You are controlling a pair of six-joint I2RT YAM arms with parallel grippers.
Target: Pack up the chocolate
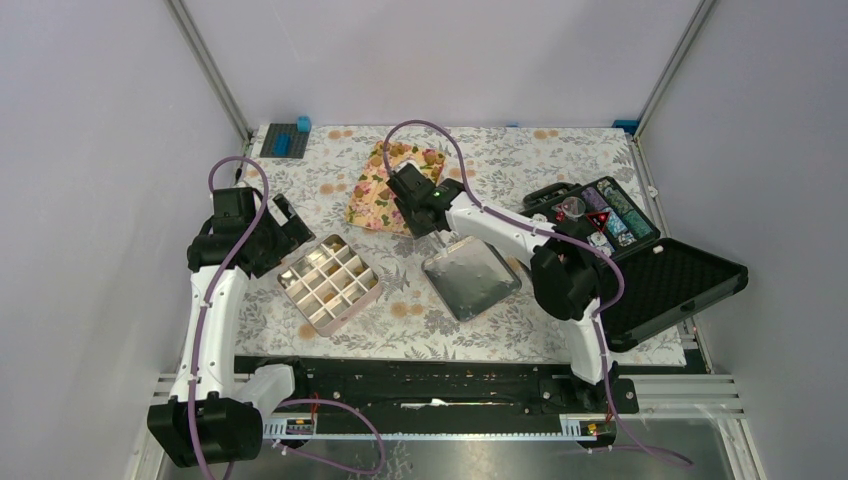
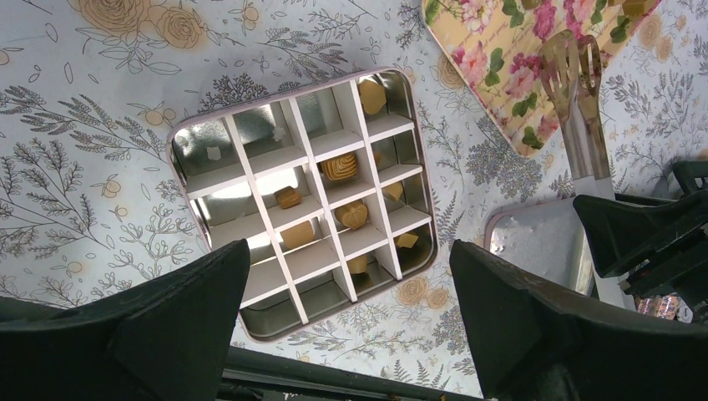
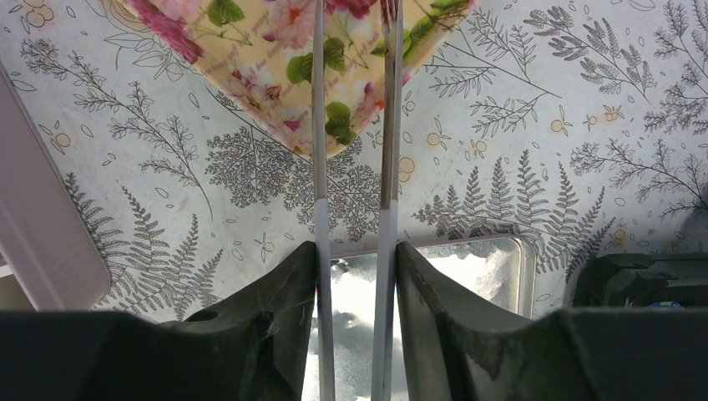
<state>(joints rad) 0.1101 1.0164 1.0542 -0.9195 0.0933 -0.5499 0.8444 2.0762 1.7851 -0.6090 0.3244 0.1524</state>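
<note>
Top view: your left gripper (image 1: pixel 288 222) hangs wide open beside the divided tin (image 1: pixel 350 312); right gripper (image 1: pixel 425 218) near the floral tray (image 1: pixel 370 195).
Left wrist: chocolate (image 2: pixel 340 167) fills roughly half the cells; a few lumps show on the tray.
Right wrist: jaws pinch the tongs (image 3: pixel 388 125); packing looks about half done.

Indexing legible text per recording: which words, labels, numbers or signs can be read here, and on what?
None readable in any view.
Flowered tray: any lettering in the print is too blurred to read.
Black case: red triangular mark, too small to read.
Divided tin, tongs: no markings visible.
</note>
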